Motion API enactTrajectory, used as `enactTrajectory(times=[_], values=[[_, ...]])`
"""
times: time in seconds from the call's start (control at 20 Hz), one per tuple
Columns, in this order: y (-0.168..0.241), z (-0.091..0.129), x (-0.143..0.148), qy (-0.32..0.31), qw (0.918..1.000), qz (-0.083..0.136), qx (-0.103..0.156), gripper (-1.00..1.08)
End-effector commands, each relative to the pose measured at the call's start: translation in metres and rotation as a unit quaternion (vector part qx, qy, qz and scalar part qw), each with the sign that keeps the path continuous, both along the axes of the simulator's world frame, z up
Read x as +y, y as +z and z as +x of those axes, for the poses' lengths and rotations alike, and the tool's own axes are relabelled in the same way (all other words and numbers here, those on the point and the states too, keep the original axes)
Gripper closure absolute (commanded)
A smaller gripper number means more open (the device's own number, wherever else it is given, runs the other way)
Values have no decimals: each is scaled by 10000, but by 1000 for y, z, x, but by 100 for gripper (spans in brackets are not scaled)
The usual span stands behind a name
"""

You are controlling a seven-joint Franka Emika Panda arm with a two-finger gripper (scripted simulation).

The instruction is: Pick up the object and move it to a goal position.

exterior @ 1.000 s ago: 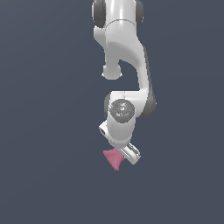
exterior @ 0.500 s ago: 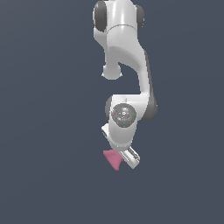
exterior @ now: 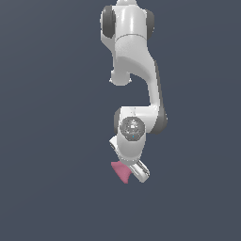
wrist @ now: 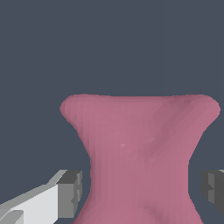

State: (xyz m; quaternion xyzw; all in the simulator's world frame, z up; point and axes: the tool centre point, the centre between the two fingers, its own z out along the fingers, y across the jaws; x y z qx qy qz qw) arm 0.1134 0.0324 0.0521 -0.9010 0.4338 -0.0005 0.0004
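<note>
The object [exterior: 121, 172] is a small matte pink shape with concave sides, lying low in the exterior view just under the white arm's hand. In the wrist view the object [wrist: 140, 148] fills the middle, and its narrow waist sits between the two fingers. My gripper [exterior: 133, 171] straddles it and is open. One grey pad [wrist: 72, 192] and the other pad [wrist: 213, 188] each stand a small gap away from the pink sides. The lower part of the object is cut off by the wrist view's edge.
A plain dark grey-blue ground [exterior: 56, 141] surrounds the arm and the object. No other objects, containers or goal marker show in either view.
The arm's wrist has lowered toward the pink object over the last second. The object itself has stayed in place.
</note>
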Motion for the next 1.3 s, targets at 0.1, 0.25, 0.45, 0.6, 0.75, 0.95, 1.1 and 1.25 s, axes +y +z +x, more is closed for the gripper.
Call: enactTrajectory(times=[0.1,0.25,0.45,0.6,0.75,0.95,1.1,1.25], values=[[-23,-1,0,-12,10000,0,7,-92],[-30,-1,0,-12,10000,0,7,-92],[-29,0,0,-12,10000,0,7,-92],[-29,0,0,-12,10000,0,7,108],[-29,0,0,-12,10000,0,7,108],[-29,0,0,-12,10000,0,7,108],[-26,1,2,-7,10000,4,-8,108],[-24,-1,4,-7,10000,4,-8,108]])
